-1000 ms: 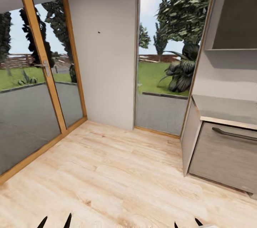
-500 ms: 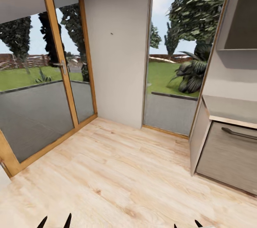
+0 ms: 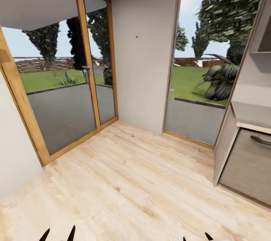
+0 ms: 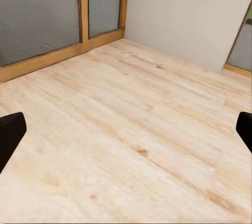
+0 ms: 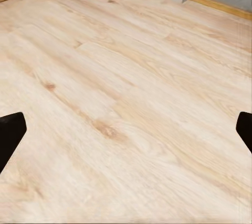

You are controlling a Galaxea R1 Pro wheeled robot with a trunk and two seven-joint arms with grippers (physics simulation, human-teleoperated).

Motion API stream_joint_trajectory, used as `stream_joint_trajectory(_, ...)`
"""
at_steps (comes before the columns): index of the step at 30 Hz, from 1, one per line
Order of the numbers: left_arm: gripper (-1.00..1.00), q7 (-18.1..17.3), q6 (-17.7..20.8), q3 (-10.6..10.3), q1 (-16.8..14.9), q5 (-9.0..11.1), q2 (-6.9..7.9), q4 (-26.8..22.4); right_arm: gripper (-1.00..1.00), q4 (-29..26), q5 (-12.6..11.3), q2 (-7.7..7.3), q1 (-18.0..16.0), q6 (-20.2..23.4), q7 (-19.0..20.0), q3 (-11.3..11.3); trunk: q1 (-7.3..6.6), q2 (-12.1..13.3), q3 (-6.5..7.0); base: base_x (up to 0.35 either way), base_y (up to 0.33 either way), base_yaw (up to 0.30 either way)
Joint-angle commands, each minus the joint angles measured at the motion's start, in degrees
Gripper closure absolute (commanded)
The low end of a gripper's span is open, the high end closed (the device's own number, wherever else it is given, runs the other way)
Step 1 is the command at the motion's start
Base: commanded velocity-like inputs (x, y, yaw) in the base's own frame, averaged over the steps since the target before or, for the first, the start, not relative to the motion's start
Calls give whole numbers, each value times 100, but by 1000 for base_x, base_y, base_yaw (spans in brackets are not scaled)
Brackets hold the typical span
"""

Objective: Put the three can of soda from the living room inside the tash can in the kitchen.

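Observation:
The three can of soda and the tash can are out of view. The dark fingertips of my left gripper [image 3: 58, 234] poke up at the head view's lower edge on the left, and those of my right gripper [image 3: 195, 238] on the right. In the left wrist view the left gripper [image 4: 126, 132] is open, its fingers [image 4: 9, 136] wide apart over bare wood floor. The right gripper [image 5: 126, 132] is likewise open in the right wrist view, with nothing between its fingers [image 5: 9, 132].
Light wood floor [image 3: 131, 180] stretches ahead. Wood-framed glass doors [image 3: 64, 94] stand at the left, a white wall [image 3: 145, 52] straight ahead, and a tall window [image 3: 199, 83] beside it. A grey cabinet [image 3: 244, 165] with a drawer handle juts in at the right.
The whole picture has slid to the right, so the camera has turned left. A white wall edge has come in at the lower left. Both grippers look the same.

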Motion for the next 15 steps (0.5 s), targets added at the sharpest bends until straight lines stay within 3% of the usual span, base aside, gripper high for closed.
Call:
stream_joint_trajectory(1,-100,2,-1,0,0,0,0,0,-100,0,0,0,0,0,0,0,0,0,0,-321,25,257)
stream_joint_trajectory(8,-100,3,-4,0,0,0,0,-5,-100,0,0,1,0,0,0,0,0,0,0,-323,63,250)
stream_joint_trajectory(15,-100,0,-4,0,5,4,0,-7,-100,0,7,1,0,0,0,0,0,0,0,-323,105,40)
